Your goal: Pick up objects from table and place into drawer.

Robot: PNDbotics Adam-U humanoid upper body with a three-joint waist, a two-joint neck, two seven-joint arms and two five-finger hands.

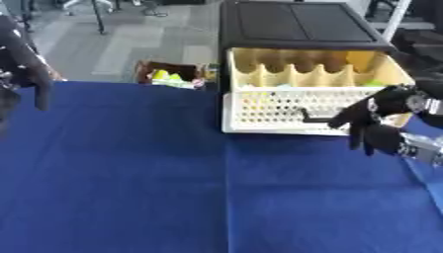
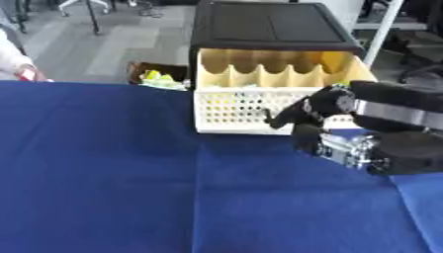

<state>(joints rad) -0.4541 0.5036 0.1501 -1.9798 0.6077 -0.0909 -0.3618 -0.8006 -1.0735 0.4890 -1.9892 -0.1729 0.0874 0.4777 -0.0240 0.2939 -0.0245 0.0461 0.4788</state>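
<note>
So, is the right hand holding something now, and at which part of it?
Nothing from the table. The right hand has its fingers curled at the front wall of the open drawer, near its dark handle; whether they grip the handle cannot be told.

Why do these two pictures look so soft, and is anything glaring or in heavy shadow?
Left eye view: soft all over; the right hand by the drawer is smeared, and the left hand is a dark blur at the edge. Right eye view: equally soft; the light is even on the blue tablecloth, without glare; only a faint shadow lies under the drawer front.
</note>
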